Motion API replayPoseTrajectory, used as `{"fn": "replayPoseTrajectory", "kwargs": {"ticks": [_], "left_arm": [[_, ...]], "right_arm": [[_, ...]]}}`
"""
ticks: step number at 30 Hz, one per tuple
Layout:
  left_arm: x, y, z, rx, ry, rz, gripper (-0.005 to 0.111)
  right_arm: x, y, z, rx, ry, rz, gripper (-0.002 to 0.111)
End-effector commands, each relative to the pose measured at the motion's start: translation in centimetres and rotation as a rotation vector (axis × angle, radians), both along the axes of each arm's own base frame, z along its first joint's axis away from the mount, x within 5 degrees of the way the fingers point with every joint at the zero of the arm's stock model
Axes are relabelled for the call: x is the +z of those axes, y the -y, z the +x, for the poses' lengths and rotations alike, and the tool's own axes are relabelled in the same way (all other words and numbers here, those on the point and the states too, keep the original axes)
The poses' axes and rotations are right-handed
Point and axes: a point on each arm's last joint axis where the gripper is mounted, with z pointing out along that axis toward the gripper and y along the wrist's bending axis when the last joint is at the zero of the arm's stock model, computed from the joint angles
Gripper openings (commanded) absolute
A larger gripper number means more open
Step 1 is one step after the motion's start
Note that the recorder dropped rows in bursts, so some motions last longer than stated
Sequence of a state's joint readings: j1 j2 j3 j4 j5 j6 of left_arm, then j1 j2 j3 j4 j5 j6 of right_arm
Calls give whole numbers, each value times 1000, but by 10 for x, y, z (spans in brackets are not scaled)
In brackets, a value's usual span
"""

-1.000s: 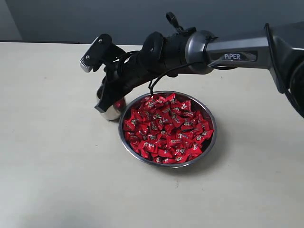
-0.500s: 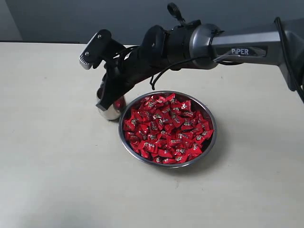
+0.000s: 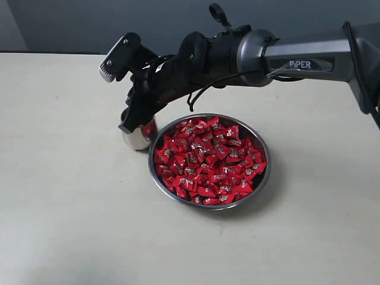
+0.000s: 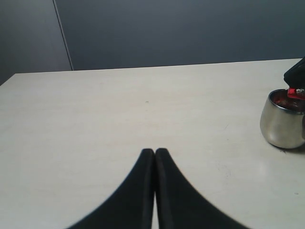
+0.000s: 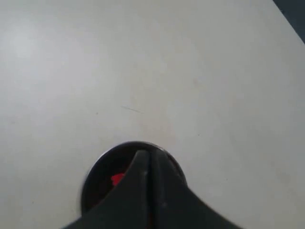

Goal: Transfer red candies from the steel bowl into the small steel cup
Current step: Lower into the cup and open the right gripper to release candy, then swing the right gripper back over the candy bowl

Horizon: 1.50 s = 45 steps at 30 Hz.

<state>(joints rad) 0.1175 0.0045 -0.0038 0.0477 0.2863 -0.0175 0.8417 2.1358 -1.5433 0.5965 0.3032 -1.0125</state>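
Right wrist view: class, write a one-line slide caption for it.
Shut fingers of the right gripper over the small steel cup, a red candy showing in its mouth.

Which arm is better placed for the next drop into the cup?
Right. The right gripper hangs shut directly over the small steel cup, next to the steel bowl. The left gripper is shut over bare table, away from the cup.

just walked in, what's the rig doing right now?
The right gripper is across at the small steel cup, jaws shut just over its mouth. A red candy shows at its tip; whether it is pinched or already in the cup is unclear. The steel bowl beside the cup is full of red candies. The left gripper hangs shut over the table.
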Motion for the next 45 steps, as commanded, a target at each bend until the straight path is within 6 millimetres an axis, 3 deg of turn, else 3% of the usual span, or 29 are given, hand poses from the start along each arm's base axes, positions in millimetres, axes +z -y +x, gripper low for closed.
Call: {"fn": "replayPoseTrajectory", "kwargs": {"ticks": [1,4,8,10,16,22,26,32,35,38,45], "left_arm": [[-1,0,0,1,3,-4,0],[-1,0,0,1,3,-4,0],[-1,0,0,1,3,-4,0],[-1,0,0,1,3,-4,0],[-1,0,0,1,3,-4,0],[-1,0,0,1,3,-4,0],[-1,0,0,1,3,-4,0],[-1,0,0,1,3,-4,0],[-1,0,0,1,3,-4,0],[-1,0,0,1,3,-4,0],[-1,0,0,1,3,-4,0]], "right_arm": [[-4,1,1,2,6,-12,-1],[-9,2,0,34,8,-51,8],[-9,2,0,32,7,-50,36],[-9,2,1,24,12,-43,41],[-9,2,1,21,13,-41,31],[-3,2,1,8,6,-27,28],[3,3,1,-4,6,-11,-1],[10,7,5,-78,-37,40,0],[18,34,24,-244,-123,115,0],[26,59,22,-348,-54,169,0],[38,133,-31,-465,103,170,0]]}}
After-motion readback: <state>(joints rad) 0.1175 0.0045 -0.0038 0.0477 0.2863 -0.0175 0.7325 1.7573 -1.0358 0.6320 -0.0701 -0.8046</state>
